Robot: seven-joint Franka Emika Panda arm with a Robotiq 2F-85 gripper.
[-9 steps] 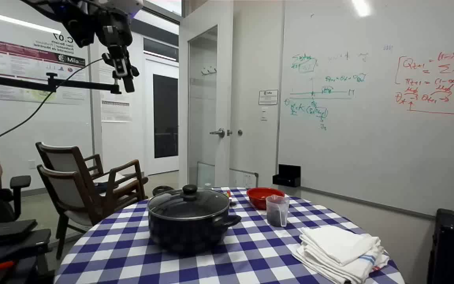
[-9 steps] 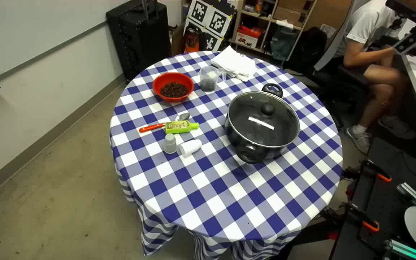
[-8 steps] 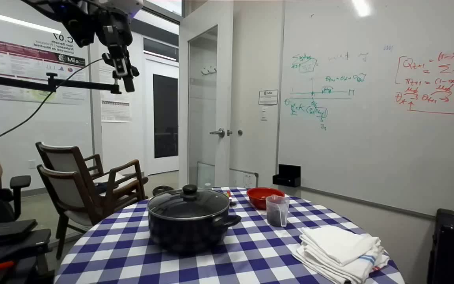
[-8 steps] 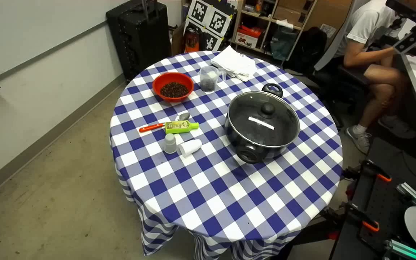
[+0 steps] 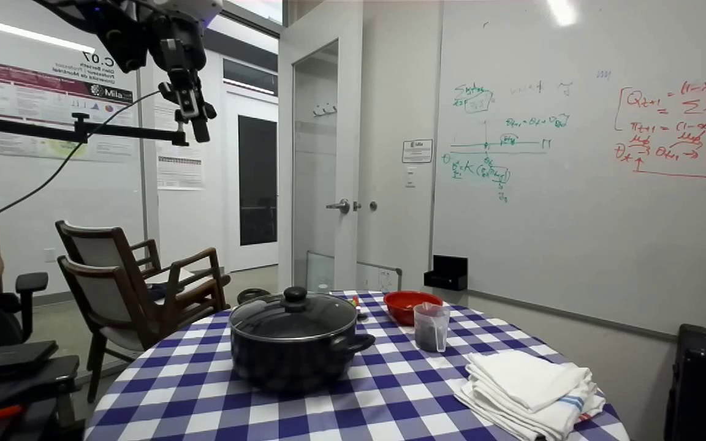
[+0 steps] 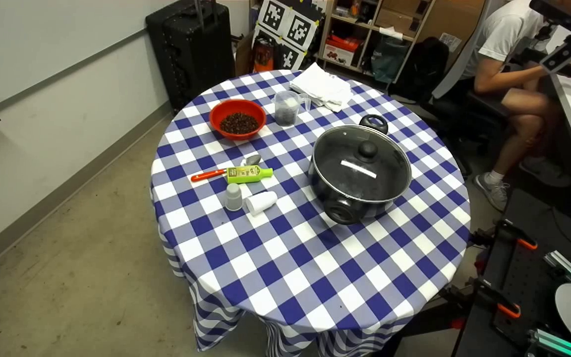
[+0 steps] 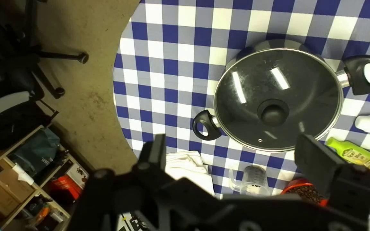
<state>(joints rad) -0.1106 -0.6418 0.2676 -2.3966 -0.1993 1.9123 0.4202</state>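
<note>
My gripper [image 7: 231, 144] is open and empty in the wrist view, its two dark fingers wide apart. It hangs high above the table; an exterior view shows it at upper left [image 5: 198, 125]. A black pot [image 5: 292, 361] with a glass lid [image 6: 345, 168] and black knob stands on the table. In the wrist view the lid [image 7: 249, 102] lies just beyond the fingers. A clear measuring cup [image 6: 286, 110] with dark contents and a red bowl [image 6: 223, 130] of brown beans stand near it. Folded white cloths [image 6: 321, 87] lie beside the cup.
A green bottle [image 6: 247, 174] lies across a red-handled utensil [image 6: 208, 175]. A grey shaker [image 6: 233, 198] and a white cup-like piece [image 6: 261, 202] are beside it. The round table has a blue-white checked cloth [image 6: 315, 277]. A black bar [image 5: 126, 131] is near the gripper. People sit nearby.
The gripper and the things on the table have not visibly moved. The seated person in an exterior view has shifted slightly.
</note>
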